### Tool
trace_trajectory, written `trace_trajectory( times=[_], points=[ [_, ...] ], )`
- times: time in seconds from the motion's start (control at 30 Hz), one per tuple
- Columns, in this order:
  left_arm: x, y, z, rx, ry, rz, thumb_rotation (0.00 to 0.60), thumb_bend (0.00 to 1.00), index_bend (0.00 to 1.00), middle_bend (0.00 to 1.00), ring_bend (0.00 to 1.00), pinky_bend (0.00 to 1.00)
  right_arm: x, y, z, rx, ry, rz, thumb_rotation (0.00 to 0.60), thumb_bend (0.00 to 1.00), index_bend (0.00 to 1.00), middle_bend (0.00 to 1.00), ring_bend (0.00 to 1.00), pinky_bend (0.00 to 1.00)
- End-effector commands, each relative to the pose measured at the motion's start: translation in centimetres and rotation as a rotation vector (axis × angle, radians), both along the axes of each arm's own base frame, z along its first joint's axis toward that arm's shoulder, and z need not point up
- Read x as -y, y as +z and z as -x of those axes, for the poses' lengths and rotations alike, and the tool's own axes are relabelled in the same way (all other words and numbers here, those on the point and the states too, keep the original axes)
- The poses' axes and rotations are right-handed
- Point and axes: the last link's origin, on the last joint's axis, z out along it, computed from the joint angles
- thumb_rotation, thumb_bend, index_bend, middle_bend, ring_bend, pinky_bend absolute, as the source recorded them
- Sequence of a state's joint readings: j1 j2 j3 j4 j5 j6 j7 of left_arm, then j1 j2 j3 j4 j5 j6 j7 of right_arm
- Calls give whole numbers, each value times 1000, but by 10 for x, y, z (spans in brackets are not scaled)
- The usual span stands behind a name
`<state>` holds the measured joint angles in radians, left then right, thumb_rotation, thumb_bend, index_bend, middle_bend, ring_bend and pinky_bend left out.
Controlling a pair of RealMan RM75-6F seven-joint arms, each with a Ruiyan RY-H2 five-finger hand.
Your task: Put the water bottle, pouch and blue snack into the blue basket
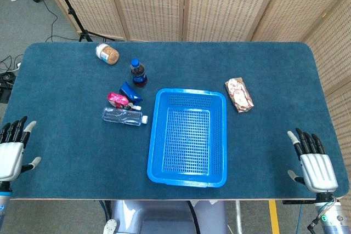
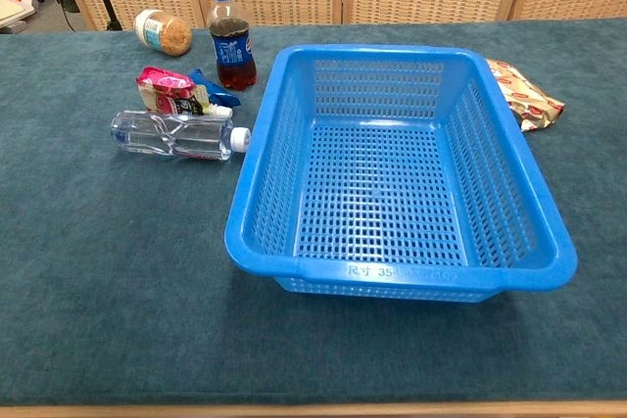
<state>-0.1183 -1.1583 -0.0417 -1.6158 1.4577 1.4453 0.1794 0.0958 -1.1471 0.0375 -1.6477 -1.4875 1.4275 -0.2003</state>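
Observation:
A clear water bottle (image 1: 124, 116) (image 2: 179, 135) lies on its side just left of the empty blue basket (image 1: 159, 152) (image 2: 257, 222). Behind it rests a pink pouch (image 1: 118, 100) (image 2: 167, 91), and a blue snack (image 1: 130, 91) (image 2: 214, 88) sits beside the pouch. My left hand (image 1: 12, 149) hovers at the table's near left edge, fingers apart, holding nothing. My right hand (image 1: 313, 164) hovers at the near right edge, fingers apart and empty. Neither hand shows in the chest view.
A cola bottle (image 1: 138, 73) (image 2: 231, 37) stands upright behind the snack. A jar (image 1: 107, 53) (image 2: 165, 32) lies at the back left. A red-and-white snack pack (image 1: 239, 95) (image 2: 524, 95) lies right of the basket. The teal table (image 1: 274, 152) ends near the folding screens.

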Motion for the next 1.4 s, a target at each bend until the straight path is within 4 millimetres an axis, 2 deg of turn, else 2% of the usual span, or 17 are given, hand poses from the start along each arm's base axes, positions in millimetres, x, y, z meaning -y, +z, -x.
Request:
trace_trajectory(
  times=[0.03,0.8,1.4],
  points=[
    [0,0,-1,0,-3,1,600,169,0,0,0,0,-1,1,0,1,1,2,600,156,8,0,0,0],
    [-1,-1,-3,5,-19,5,600,170,0,0,0,0,-3,1,0,-11,-5,0,600,156,8,0,0,0],
    [-5,-8,-11,-5,-45,38,600,168,0,0,0,0,-3,0,0,-7,-6,-5,600,156,8,0,0,0]
  ],
)
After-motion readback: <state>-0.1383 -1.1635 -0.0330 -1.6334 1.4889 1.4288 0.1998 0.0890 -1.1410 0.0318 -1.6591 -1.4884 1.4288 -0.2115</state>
